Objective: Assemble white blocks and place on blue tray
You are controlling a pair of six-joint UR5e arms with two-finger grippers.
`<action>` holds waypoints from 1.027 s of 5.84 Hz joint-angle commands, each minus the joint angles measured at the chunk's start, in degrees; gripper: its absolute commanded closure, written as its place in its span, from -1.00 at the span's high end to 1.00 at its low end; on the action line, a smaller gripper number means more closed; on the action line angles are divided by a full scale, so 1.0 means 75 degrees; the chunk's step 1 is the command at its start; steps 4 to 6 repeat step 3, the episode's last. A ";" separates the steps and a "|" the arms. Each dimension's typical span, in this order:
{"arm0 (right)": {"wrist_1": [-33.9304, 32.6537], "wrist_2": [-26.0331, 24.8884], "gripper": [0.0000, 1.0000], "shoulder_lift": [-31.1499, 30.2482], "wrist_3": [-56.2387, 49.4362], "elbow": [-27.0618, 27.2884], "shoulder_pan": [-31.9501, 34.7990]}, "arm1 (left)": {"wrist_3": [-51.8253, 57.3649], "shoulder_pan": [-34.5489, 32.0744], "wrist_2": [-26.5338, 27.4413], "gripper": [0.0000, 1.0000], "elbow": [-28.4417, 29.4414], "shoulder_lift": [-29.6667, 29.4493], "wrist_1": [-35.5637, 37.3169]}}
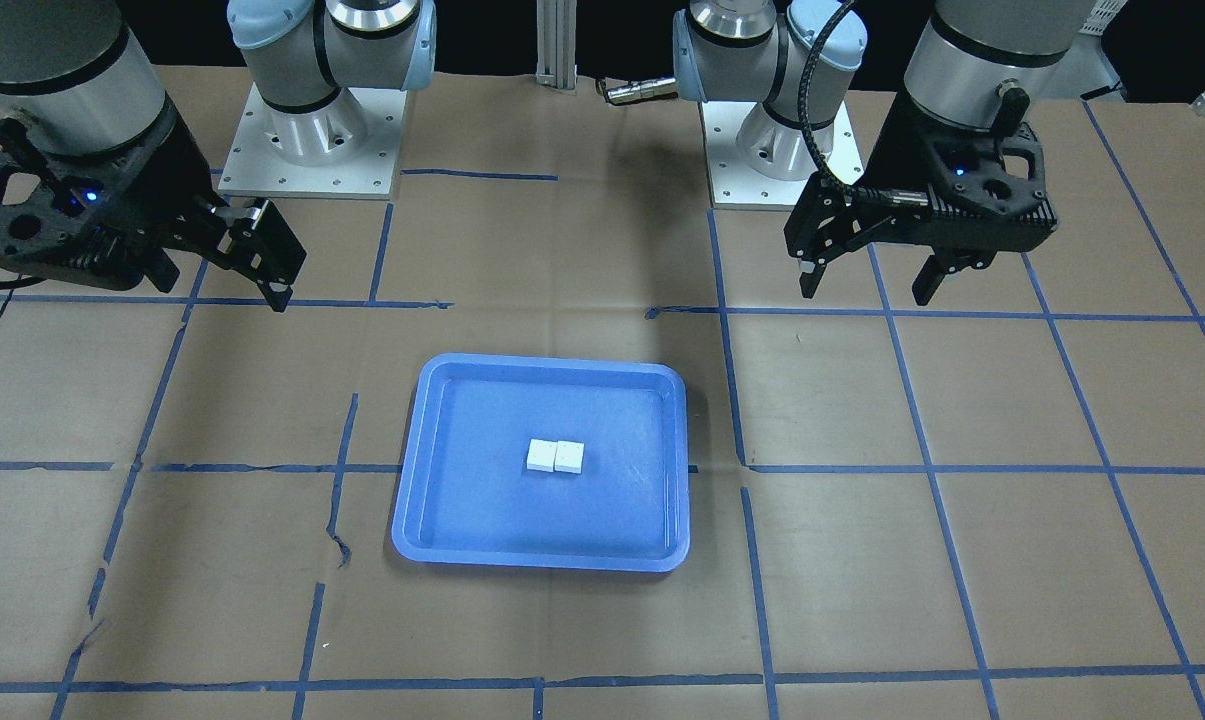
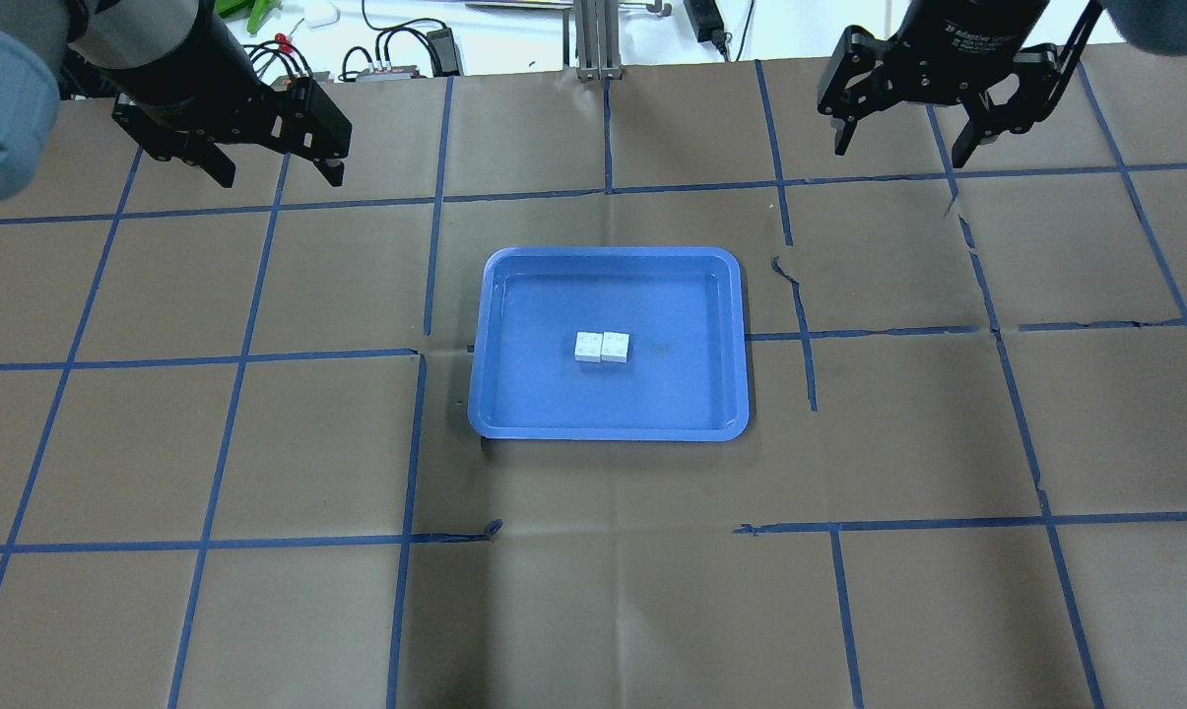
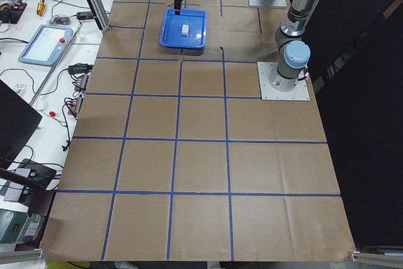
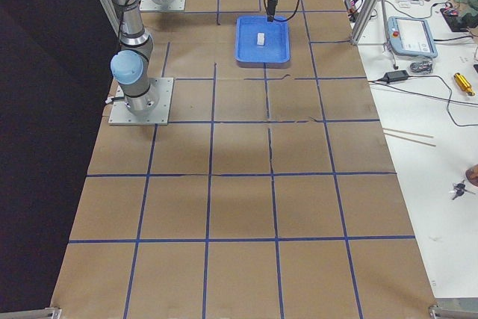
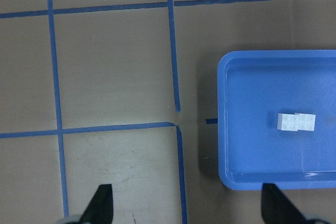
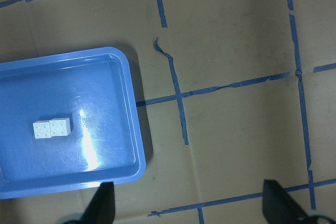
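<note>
White blocks [image 2: 602,347]: two, touching side by side, centre of blue tray [image 2: 554,394]. Tray: one, on bench [image 2: 593,591]. Left end effector [image 2: 280,175], right end effector [image 2: 898,153]: one each, fingers spread apart, well away from tray.

2 white blocks [image 2: 602,347], 1 blue tray [image 2: 652,399]

The surface [image 2: 603,611] is dull brown paper, ruled into large squares by blue tape lines [image 2: 245,358]. The blue tray [image 2: 554,394] is a brighter, solid mid-blue, with pale scuffs and a white streak of glare inside. The white blocks [image 2: 602,347] are plain white, their sides shaded light grey. The left gripper [image 2: 282,178] and right gripper [image 2: 899,153] are matte black, jaws included, each with a small blue light. The left arm [image 1: 972,70] and right arm [image 1: 52,70] are silver-grey with black bands and pale blue joint caps [image 1: 262,30].
</note>
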 commanded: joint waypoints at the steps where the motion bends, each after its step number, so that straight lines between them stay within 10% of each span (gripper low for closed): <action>1: 0.0014 -0.0041 1.00 0.0000 -0.0027 0.0067 -0.0008 | -0.0112 -0.0016 0.0066 0.98 -0.0033 0.0081 -0.0104; 6: 0.0014 -0.0111 1.00 0.0000 -0.0027 0.0079 -0.0008 | -0.0043 -0.0075 0.0054 0.98 -0.0162 0.0104 -0.0232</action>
